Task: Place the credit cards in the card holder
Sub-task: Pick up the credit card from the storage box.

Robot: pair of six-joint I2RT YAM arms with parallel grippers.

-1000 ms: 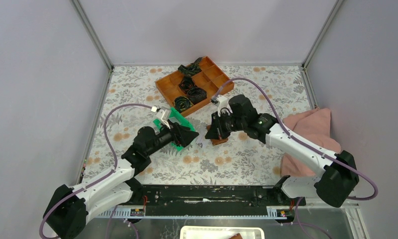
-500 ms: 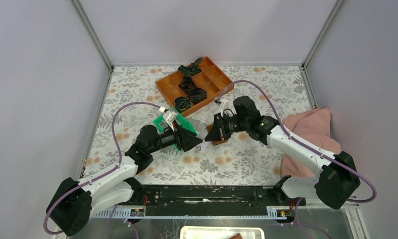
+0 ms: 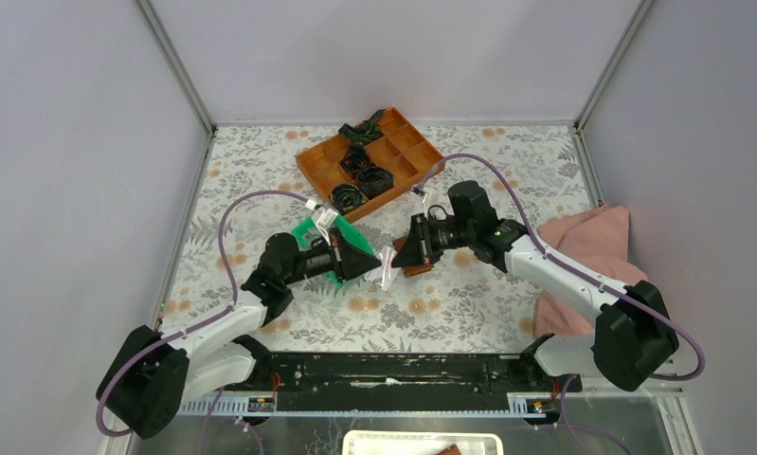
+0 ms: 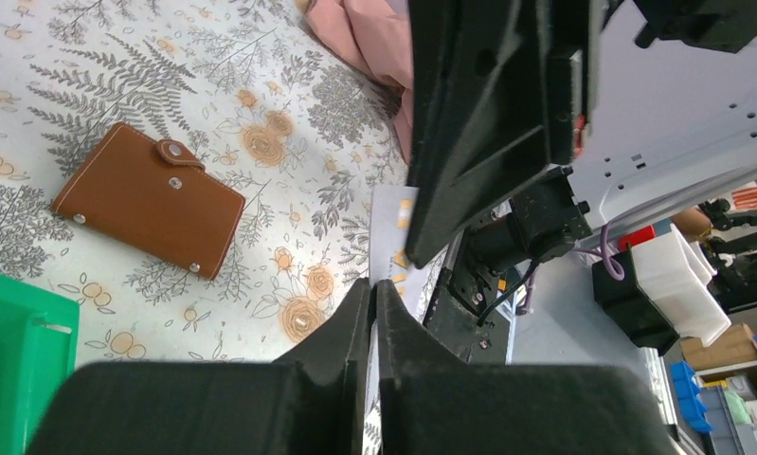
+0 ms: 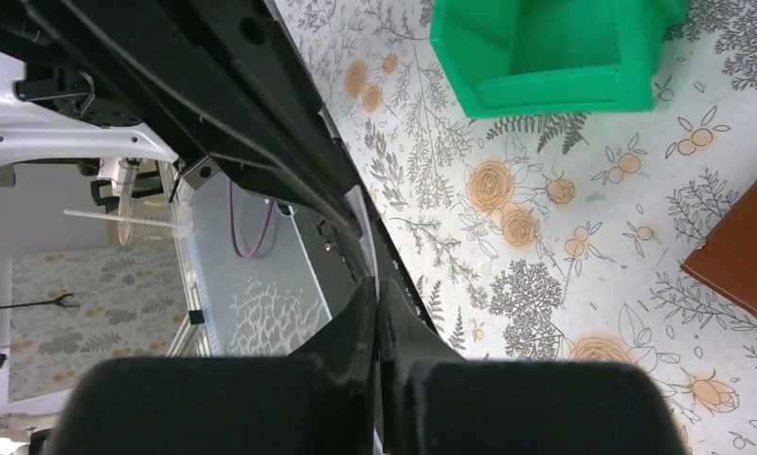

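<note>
Left end effector (image 3: 378, 266) has closed onto the credit card (image 4: 390, 216).

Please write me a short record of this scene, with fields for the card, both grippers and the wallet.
credit card: held off the table, between the two grippers
left gripper: jaws closed on the credit card
right gripper: jaws closed on the same credit card
card holder: strap unsnapped, flat on the table

White worktop (image 3: 469, 303) printed with grey ferns and orange blossoms; brown card holder (image 4: 149, 199), pale stitching; bright green tray (image 5: 554, 52); orange compartment tray (image 3: 414, 142); pink cloth (image 3: 597, 242); pale credit card (image 4: 393, 213), yellow marks.
</note>
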